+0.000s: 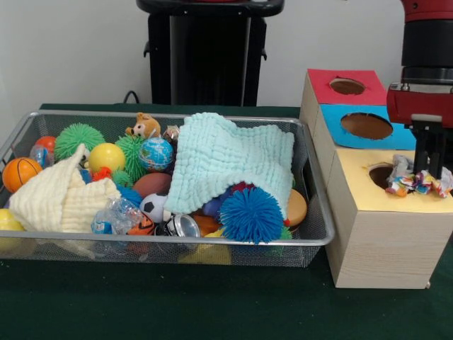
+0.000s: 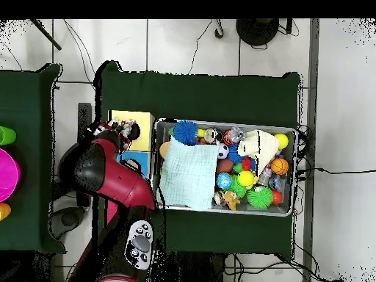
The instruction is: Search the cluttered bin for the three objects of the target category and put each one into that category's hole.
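Front view: the Sawyer arm's black gripper [image 1: 429, 168] comes down at the right edge over the yellow-surround hole [image 1: 382, 175], its fingers pinching a small blotched cloth piece [image 1: 417, 180], white with red, blue, yellow and purple marks, which rests bunched on the yellow surround at the hole's right rim. The hole tops a pale wooden box [image 1: 379, 244]; behind it lie the blue-surround hole [image 1: 366, 125] and the red-surround hole [image 1: 347, 86]. Left of the boxes, the wire-mesh bin [image 1: 233, 241] sits on the dark green table [image 1: 212, 304], crowded with toys. A mint-green waffle cloth [image 1: 230, 163] drapes over the right half, a blue spiky ball [image 1: 250, 214] below its lower edge, a cream waffle cloth [image 1: 60, 195] at the left. A globe ball [image 1: 156, 154], yellow ball [image 1: 106, 157] and a soccer ball [image 1: 154, 207] lie between, a small basketball at the far left end. Overhead, the red arm [image 2: 110, 176] reaches to the yellow box beside the bin [image 2: 294, 172].
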Controlling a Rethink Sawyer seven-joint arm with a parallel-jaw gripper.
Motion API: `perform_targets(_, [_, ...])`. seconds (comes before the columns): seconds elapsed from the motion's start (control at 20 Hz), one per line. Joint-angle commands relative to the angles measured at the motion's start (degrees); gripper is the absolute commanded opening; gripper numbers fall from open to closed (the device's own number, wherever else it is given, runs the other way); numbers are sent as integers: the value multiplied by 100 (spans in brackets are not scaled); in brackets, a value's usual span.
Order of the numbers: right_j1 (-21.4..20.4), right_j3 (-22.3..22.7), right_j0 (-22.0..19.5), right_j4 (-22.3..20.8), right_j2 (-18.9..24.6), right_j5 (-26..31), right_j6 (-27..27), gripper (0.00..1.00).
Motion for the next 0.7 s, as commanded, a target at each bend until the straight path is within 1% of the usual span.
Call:
perform_targets(0.05, [132, 751, -290, -382, 726, -100, 1407, 0])
perform_targets(0.15, [105, 786, -315, -417, 723, -98, 1394, 0])
perform_targets(0.45, [40, 852, -237, -371, 523, 48, 1344, 0])
perform_targets(0.7, [4, 931, -398, -505, 622, -32, 1283, 0])
